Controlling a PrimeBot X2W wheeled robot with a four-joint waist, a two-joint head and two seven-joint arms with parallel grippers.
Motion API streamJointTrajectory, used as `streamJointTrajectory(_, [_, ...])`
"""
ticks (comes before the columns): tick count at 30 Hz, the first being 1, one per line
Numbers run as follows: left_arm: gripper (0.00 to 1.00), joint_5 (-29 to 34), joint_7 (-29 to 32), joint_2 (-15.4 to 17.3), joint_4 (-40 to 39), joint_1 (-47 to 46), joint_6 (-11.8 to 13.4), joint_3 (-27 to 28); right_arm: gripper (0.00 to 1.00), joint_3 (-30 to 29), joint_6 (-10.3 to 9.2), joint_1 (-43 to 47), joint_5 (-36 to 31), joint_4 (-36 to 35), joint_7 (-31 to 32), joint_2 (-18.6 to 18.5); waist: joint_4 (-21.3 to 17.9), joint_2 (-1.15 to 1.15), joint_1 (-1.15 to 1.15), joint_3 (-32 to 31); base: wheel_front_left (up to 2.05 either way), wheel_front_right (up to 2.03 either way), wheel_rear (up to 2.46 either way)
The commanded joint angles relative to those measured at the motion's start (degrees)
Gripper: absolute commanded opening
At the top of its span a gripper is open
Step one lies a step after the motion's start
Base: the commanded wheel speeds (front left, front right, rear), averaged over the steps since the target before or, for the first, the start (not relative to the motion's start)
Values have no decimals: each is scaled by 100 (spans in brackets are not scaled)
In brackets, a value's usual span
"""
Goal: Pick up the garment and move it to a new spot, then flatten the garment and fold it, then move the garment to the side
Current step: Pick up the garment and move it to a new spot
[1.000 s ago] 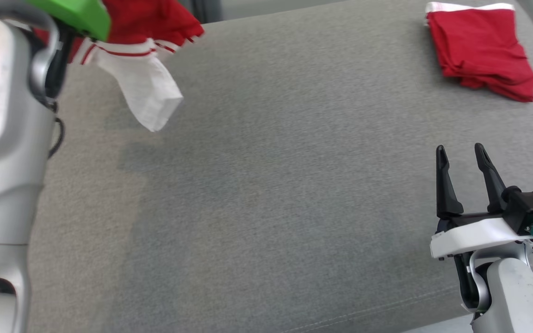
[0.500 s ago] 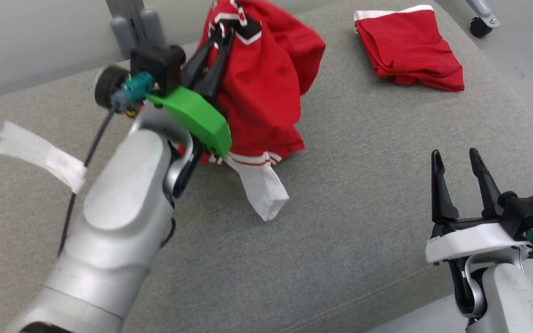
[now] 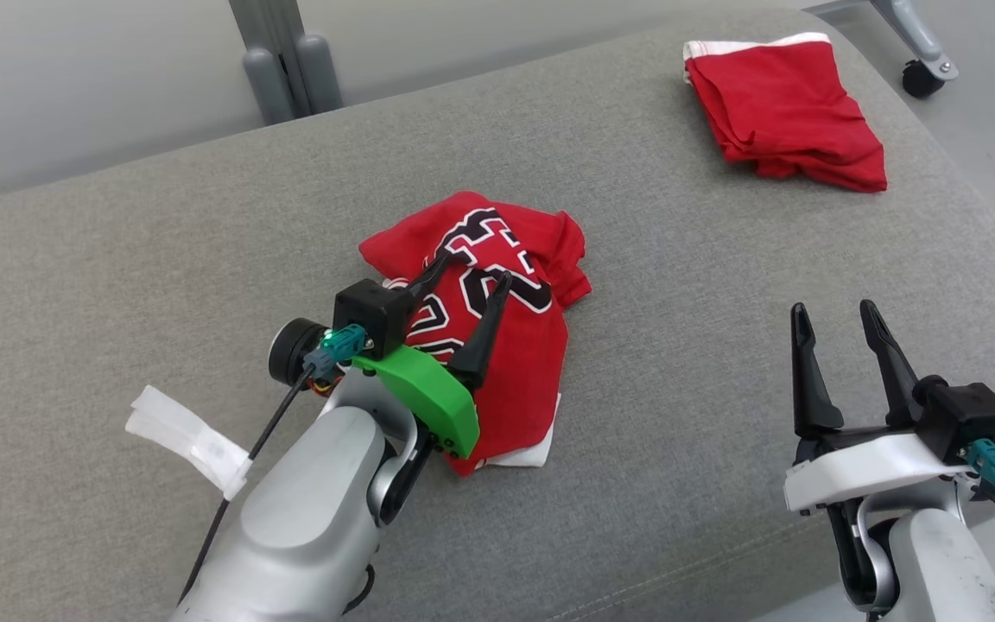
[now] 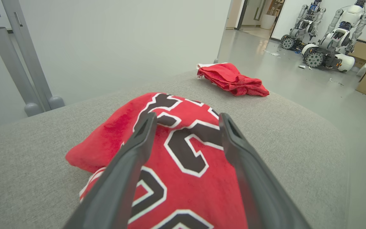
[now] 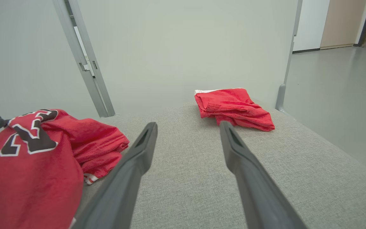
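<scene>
The garment (image 3: 532,363) is a red jersey with black and white numbers, lying in a crumpled heap in the middle of the grey cushioned surface (image 3: 204,242). My left gripper (image 3: 476,266) stands open right over the heap, its fingers spread above the printed numbers, holding nothing. In the left wrist view the garment (image 4: 186,149) shows between and under the left gripper (image 4: 187,116) fingers. My right gripper (image 3: 833,308) is open and empty at the lower right, well clear of the cloth. The right wrist view has the garment (image 5: 37,165) at its left, beside the right gripper (image 5: 187,124).
A second red garment (image 3: 787,112), folded, lies at the far right corner of the surface. A grey metal post (image 3: 286,52) stands behind the far edge, a caster wheel (image 3: 921,78) on the floor beyond. White tape (image 3: 186,436) hangs from my left arm's cable.
The head camera has shifted. The garment hung from my shut left gripper before; now it lies on the surface and the left gripper has opened off it. The right gripper stays open.
</scene>
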Motion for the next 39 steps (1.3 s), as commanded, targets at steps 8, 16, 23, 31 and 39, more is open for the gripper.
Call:
streamJointTrajectory(8, [100, 340, -87, 223, -854, 417, 360, 577, 100, 30, -11, 302, 31, 34, -16, -4, 489, 0, 0, -511, 0, 0, 0])
streamJointTrajectory(16, [100, 795, -84, 643, -1882, 1277, 530, 1386, 100, 1, -11, 460, 47, -20, -16, -4, 906, 0, 0, -724, 0, 0, 0])
streamJointTrajectory(23, [100, 1085, -85, 920, -2463, 2026, 609, 2018, 100, 39, -11, 487, -23, -70, -17, -4, 1219, 0, 0, -785, 0, 0, 0])
streamJointTrajectory(31, [100, 1285, -85, 1033, -2988, 2933, 730, 2803, 100, 5, -11, 518, -115, -120, -16, -34, 1498, 0, 0, -854, 0, 0, 0])
streamJointTrajectory(39, [100, 1303, -86, 955, -3167, 3681, 629, 3359, 100, 18, -11, 586, -129, -131, -16, -31, 1598, 0, 0, -892, 0, 0, 0])
